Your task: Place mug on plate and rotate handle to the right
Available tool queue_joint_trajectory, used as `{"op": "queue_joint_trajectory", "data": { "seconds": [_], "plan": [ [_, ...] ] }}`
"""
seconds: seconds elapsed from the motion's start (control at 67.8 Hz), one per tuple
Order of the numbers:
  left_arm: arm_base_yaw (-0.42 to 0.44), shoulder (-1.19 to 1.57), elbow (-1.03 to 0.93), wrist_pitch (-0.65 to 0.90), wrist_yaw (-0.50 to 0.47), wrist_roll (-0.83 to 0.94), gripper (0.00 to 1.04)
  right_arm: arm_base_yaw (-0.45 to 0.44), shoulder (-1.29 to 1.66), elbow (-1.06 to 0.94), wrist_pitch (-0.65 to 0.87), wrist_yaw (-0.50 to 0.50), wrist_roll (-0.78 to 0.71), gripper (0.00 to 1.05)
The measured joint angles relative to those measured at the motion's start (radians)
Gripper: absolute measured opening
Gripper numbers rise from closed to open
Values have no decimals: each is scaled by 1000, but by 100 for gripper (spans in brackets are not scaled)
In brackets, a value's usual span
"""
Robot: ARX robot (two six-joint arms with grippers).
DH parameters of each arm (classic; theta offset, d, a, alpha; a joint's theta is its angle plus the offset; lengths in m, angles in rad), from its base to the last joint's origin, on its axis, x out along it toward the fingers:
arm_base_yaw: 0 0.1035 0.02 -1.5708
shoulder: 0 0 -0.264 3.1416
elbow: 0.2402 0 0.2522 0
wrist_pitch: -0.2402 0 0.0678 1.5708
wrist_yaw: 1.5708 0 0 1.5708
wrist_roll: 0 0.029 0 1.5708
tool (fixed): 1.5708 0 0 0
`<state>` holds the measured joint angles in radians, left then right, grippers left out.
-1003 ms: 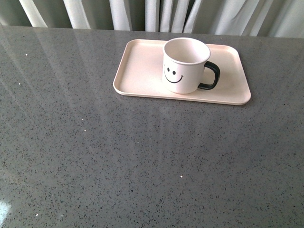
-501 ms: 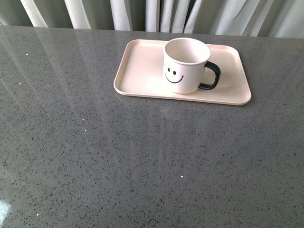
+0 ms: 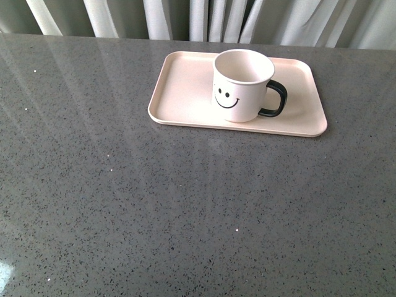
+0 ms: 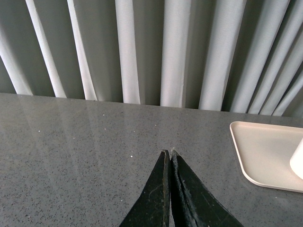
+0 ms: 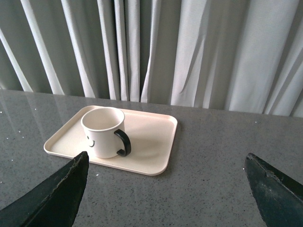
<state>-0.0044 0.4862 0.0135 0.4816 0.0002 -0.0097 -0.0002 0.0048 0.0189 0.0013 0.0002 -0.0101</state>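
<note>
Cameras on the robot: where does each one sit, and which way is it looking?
Front view: on the robot's body between its arms, looking down over the table at the mug on the plate; no arm shows.
Left wrist view: on the left wrist, looking across the table toward the curtain; the shut left pincer shows.
Right wrist view: on the right wrist, looking at the mug and plate; the open right pincer shows.
Shared: all three views show the plate.
</note>
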Motion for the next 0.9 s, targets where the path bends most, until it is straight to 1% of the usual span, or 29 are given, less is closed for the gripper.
{"op": "queue_joint_trajectory", "data": {
  "seconds": [0.398, 0.722, 0.811, 0.899],
  "plan": [
    [0, -202, 0, -196, 0, 0, 1, 0, 0, 0, 0, 0, 0, 96],
    [0, -304, 0, -299, 0, 0, 1, 0, 0, 0, 0, 0, 0, 96],
    [0, -436, 0, -463, 0, 0, 1, 0, 0, 0, 0, 0, 0, 96],
    [0, -468, 0, -480, 0, 1, 1, 0, 0, 0, 0, 0, 0, 96]
  ]
}}
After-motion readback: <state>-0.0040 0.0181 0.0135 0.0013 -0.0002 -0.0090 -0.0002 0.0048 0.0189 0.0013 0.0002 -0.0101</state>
